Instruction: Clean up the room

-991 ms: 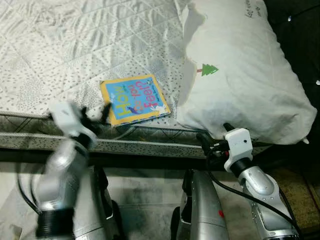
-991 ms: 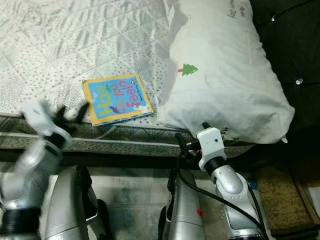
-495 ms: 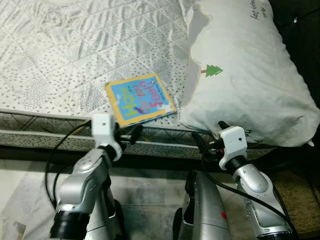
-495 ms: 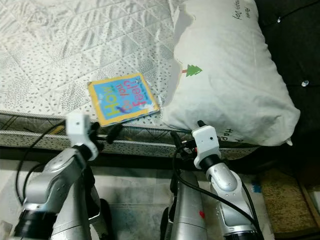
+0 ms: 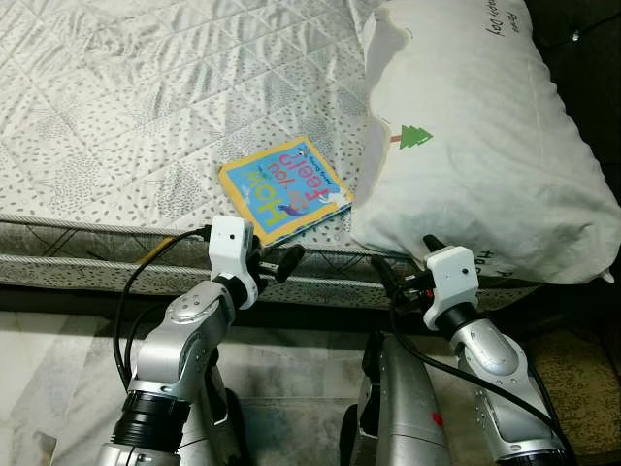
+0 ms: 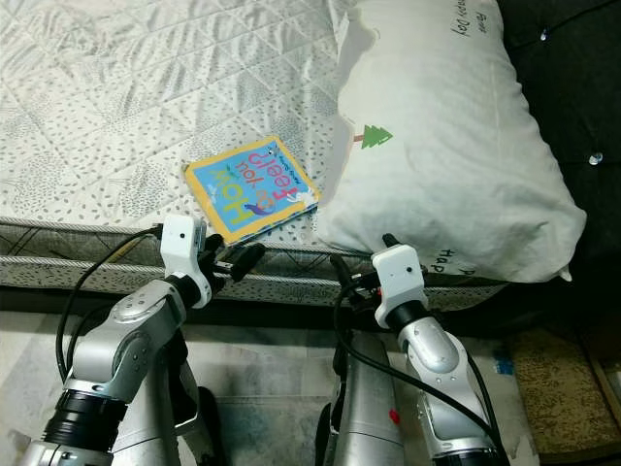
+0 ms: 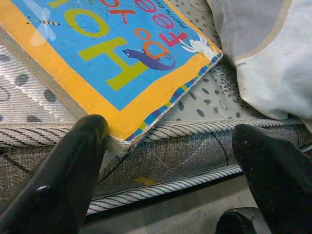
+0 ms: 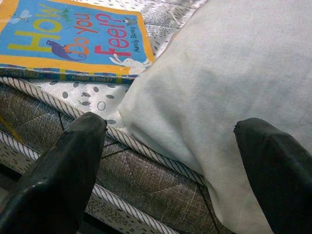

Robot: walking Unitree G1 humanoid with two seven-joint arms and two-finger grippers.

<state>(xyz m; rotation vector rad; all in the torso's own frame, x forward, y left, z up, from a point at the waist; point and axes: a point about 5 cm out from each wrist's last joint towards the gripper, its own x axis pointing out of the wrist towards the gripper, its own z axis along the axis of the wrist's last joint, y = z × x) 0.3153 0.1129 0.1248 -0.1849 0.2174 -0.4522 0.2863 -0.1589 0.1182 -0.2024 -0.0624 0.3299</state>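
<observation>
Fingers of your left gripper stand wide apart and hold nothing; one fingertip now sits at the near corner of the book, closer than before. The book lies on the mattress edge, beside the pillow. Your right gripper is also spread and empty, at the pillow's near edge.

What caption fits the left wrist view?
Open left gripper at the mattress edge, one finger touching the corner of the children's book.
</observation>
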